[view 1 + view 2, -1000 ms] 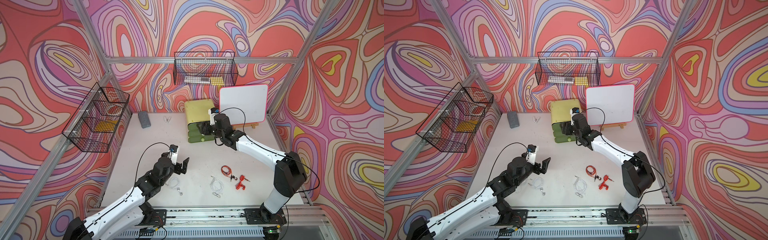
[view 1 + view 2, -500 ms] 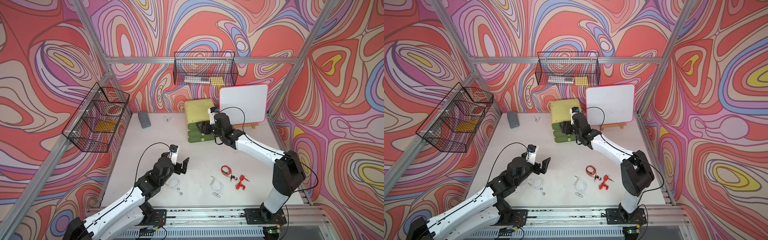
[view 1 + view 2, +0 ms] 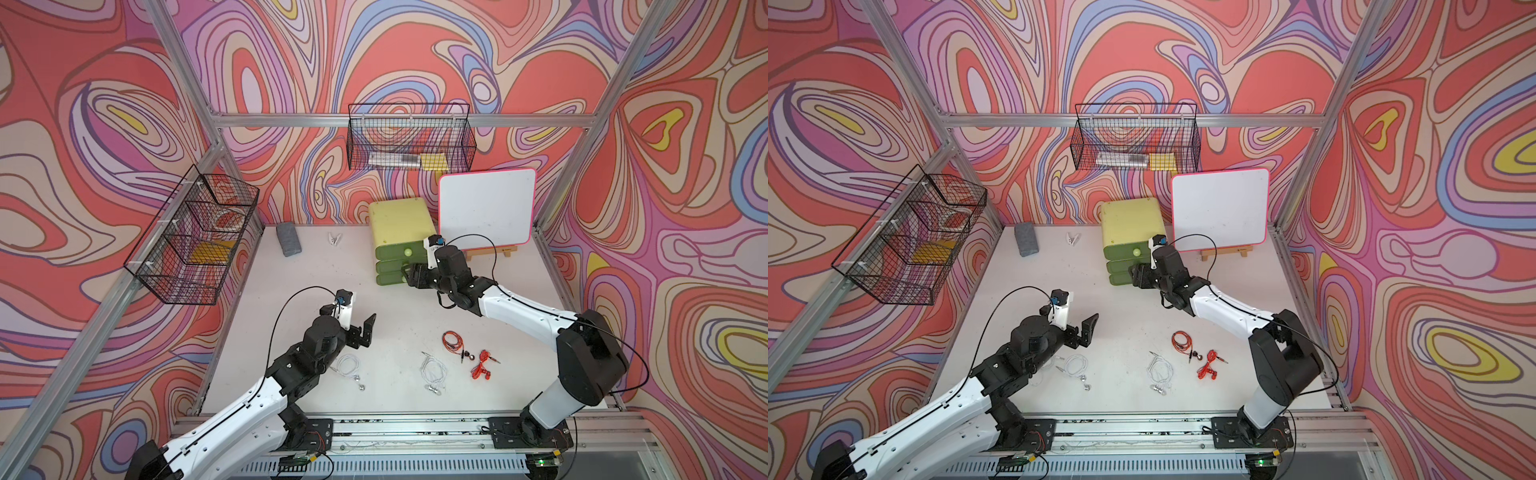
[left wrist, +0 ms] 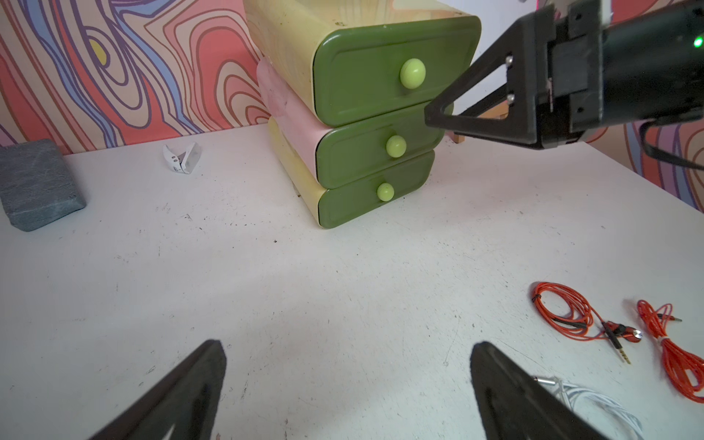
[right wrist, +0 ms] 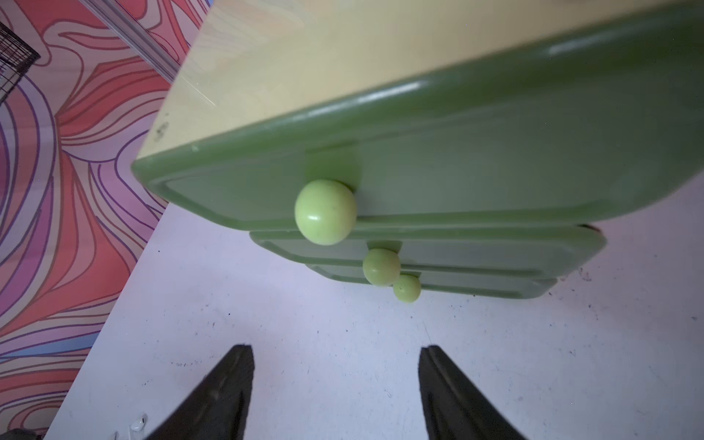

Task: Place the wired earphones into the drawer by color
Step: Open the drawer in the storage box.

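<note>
The drawer unit (image 3: 400,226) is yellow-green with three green drawers (image 4: 384,72), all closed. My right gripper (image 3: 409,275) is open just in front of them, with nothing between its fingers (image 5: 228,384); the top knob (image 5: 325,212) is near. On the front of the table lie two white wired earphones (image 3: 349,368) (image 3: 433,372), an orange bundle (image 3: 452,341) and a red bundle (image 3: 482,365). My left gripper (image 3: 365,330) hovers wide open and empty above the table, a little behind the left white bundle (image 3: 1077,365). No black earphones show.
A grey block (image 3: 288,244) and a white clip (image 3: 334,238) lie at the back left. A whiteboard on a small easel (image 3: 486,208) stands right of the drawers. Wire baskets hang on the back wall (image 3: 409,141) and the left wall (image 3: 195,237).
The right arm has shifted very slightly in front of the drawers. The left arm and the earphones have not moved.
</note>
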You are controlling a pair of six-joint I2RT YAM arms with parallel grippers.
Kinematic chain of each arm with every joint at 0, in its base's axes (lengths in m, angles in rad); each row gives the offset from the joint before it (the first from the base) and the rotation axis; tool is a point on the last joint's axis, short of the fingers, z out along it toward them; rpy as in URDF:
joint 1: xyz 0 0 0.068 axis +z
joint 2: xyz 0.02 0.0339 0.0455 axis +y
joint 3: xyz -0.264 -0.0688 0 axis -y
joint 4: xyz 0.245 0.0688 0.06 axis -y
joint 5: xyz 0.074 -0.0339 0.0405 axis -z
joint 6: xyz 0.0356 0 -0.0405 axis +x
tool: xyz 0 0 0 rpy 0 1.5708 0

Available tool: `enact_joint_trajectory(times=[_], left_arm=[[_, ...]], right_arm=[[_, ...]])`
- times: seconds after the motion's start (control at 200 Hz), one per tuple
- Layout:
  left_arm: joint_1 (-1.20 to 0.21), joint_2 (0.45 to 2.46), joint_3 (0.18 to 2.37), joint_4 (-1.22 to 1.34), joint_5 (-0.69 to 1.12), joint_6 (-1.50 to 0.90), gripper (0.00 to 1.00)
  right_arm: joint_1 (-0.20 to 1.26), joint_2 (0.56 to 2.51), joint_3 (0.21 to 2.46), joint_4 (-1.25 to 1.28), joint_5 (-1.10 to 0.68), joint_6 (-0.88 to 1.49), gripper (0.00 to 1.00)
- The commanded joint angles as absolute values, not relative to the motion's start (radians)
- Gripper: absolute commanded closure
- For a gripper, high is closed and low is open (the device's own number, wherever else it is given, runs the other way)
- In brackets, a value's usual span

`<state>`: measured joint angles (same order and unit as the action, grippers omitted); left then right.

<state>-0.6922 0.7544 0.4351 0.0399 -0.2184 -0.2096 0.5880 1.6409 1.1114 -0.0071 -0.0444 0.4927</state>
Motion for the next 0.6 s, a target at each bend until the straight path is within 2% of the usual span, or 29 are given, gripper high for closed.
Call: enact_joint_trajectory(times=[0.0,0.16,0.34,0.596], left_arm=[[-0.686,0.737,0.420,0.057,-0.239,-0.212,0.01],[-0.686,0.732,0.417,0.059,-0.242,-0.210,0.01],[-0.686,0.729,0.414,0.060,-0.247,-0.207,0.01],[-0.686,0.710,0.407,0.062,-0.251,-0.204,0.01]], right_arm=[[0.583,1.673,1.089,0.076,-0.025,0.519,0.30],[0.583,1.725,1.074,0.153,-0.006,0.540,0.32],[0.583,1.780,1.071,0.234,0.020,0.551,0.41],[0.583,1.861,1.097,0.272,0.032,0.562,0.48]])
